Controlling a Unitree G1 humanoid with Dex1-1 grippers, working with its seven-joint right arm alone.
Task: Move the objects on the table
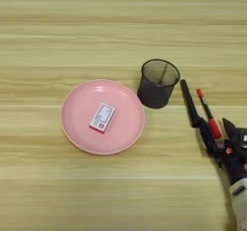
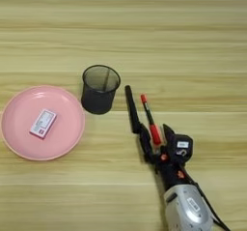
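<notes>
A thick black marker [image 2: 131, 107] lies on the table [image 2: 193, 56] just right of the mesh cup, pointing away from me. Its near end meets my left finger [image 2: 144, 144]. Beside it on the right lies a thin red pen [image 2: 147, 110], roughly parallel, with a red far tip and a thicker red near end. My right gripper [image 2: 155, 130] comes in from the bottom right and is open. The pen's near end sits in the gap between the two black fingers, and the right finger stands apart from it. In the left eye view the gripper [image 1: 213, 123] is at the right edge.
A black mesh cup [image 2: 99, 99] stands upright left of the marker, with nothing inside. Further left lies a pink round plate [image 2: 19, 138] with a small white-and-red card [image 2: 42, 123] on it. Bare wood stretches across the far half.
</notes>
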